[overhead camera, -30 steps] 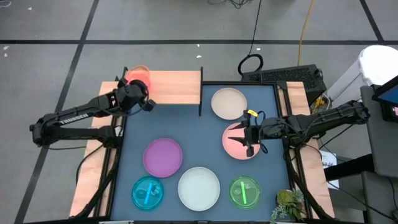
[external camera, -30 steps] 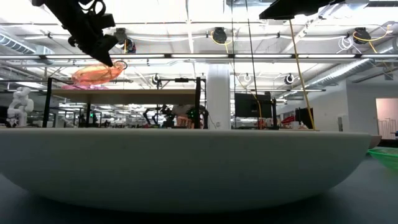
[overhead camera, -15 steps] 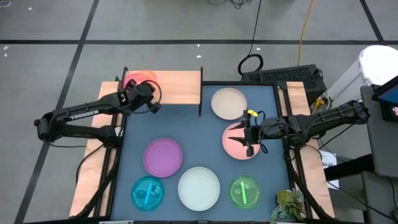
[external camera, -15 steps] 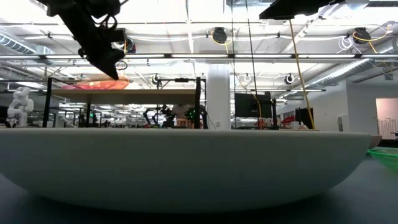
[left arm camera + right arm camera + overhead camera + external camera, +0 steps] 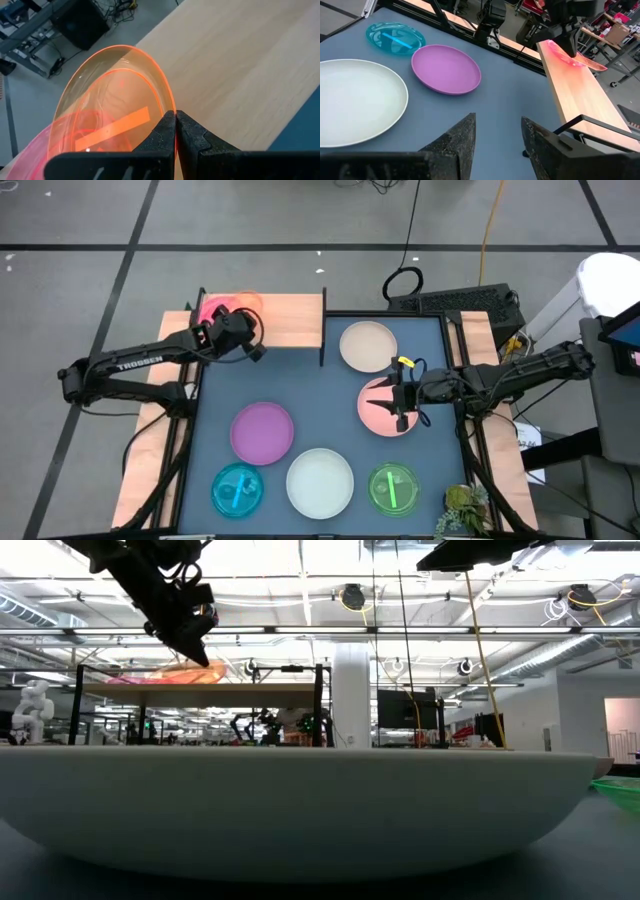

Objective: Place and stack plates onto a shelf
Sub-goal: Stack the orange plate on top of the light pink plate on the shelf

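While pinching the orange plate [image 5: 112, 107] over the shelf [image 5: 285, 320], left tool [image 5: 176, 131] pressed tight; right tool [image 5: 402, 412] spread above pink plate [image 5: 380, 415].

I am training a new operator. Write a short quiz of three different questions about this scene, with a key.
1. True or false: the left gripper is shut on the orange plate.
2. Which plate lies under the right gripper? A purple, B pink, C cyan.
3. Fill in: the orange plate is over the ____.

Key: 1 true; 2 B, the pink plate; 3 shelf.
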`<state>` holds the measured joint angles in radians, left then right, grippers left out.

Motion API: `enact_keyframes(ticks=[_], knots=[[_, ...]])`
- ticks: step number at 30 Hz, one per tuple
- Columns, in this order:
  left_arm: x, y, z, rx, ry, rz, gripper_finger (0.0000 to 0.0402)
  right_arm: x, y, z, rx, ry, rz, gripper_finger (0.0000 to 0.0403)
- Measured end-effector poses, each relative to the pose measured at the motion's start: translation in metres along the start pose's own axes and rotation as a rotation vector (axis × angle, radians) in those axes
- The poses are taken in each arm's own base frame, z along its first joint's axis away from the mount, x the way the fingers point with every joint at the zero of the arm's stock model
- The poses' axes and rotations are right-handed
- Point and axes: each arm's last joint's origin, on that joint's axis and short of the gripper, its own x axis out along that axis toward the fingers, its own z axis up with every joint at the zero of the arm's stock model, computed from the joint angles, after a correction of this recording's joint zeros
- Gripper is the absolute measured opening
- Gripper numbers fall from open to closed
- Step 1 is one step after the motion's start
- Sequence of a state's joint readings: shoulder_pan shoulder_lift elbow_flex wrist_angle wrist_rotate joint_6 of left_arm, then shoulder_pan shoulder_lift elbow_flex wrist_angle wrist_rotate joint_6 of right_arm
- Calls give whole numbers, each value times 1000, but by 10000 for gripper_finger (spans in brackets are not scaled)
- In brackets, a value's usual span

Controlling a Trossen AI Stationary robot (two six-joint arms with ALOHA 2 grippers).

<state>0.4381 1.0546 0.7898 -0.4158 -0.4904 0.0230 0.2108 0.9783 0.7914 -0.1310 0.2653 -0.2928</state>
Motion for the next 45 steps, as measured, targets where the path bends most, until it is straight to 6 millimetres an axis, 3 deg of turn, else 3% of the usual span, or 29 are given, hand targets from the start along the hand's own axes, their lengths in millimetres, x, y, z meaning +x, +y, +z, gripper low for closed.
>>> enact_keyframes(ticks=[8,18,28,45], knots=[[-2,0,0,46,-7,-1,5,0,0,0,0,0,0,139],[-20,8,-2,43,-29,65,5,0,0,0,0,0,0,139],[-15,21,-14,78,107,145,5,0,0,0,0,0,0,139],[-14,20,-14,60,99,92,5,0,0,0,1,0,-1,139]])
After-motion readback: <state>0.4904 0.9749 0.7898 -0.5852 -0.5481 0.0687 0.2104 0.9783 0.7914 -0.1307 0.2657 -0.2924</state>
